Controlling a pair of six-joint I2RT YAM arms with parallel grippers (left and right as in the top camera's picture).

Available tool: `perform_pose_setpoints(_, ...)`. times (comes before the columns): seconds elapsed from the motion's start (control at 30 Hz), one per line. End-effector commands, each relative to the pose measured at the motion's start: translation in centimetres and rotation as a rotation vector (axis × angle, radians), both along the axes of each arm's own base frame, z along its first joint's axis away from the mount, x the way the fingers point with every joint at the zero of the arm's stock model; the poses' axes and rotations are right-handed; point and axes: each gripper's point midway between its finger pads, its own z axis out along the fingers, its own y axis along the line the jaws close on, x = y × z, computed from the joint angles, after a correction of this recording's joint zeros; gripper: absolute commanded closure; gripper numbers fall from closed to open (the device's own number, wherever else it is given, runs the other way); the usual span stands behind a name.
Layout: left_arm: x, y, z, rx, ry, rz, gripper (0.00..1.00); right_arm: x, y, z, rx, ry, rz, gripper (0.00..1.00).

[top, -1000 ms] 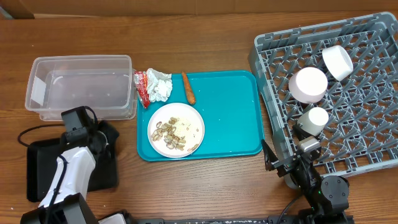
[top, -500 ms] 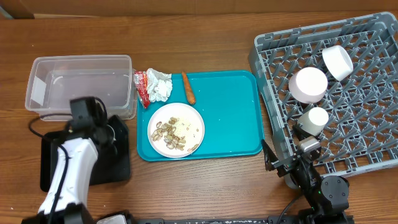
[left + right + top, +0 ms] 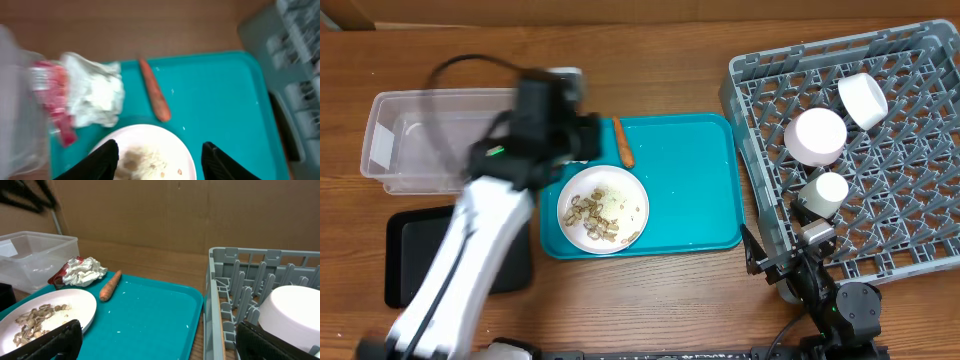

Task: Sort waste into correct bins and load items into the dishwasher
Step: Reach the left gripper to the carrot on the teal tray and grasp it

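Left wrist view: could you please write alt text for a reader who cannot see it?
The left pincer, open, hovers over a white plate of beige scraps on a teal tray. Beyond lie an orange carrot piece, a crumpled tissue and a red-and-white wrapper, all blurred.

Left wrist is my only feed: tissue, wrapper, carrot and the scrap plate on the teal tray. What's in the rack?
Observer: The grey dish rack holds three pieces: a round white bowl, a second bowl tipped on its side, and a small white cup.
Operator: Where's the black tray?
Observer: The black tray lies beside the clear tub, on its robot side, left of the teal tray.
Operator: Right arm?
Observer: The right gripper is wide open and holds nothing, low by the rack's near corner on the teal tray's side.
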Motion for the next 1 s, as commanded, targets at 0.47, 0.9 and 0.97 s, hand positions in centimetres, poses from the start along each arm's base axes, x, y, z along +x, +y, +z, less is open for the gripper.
perform_pose_setpoints(0.47,7.8,-5.8,-17.4,0.042,0.281,0.134,0.50,0.0,-0.1,0.2,0.006,-0.011,-0.004,0.00)
perform_pose_setpoints(0.9,6.3,-4.3,-18.8,0.112,0.349,0.180,0.61,0.0,-0.1,0.1,0.006,-0.011,-0.004,0.00)
perform_pose_setpoints(0.97,6.3,-4.3,-18.8,0.113,0.349,0.180,0.59,0.0,-0.1,0.1,0.005,-0.011,-0.004,0.00)
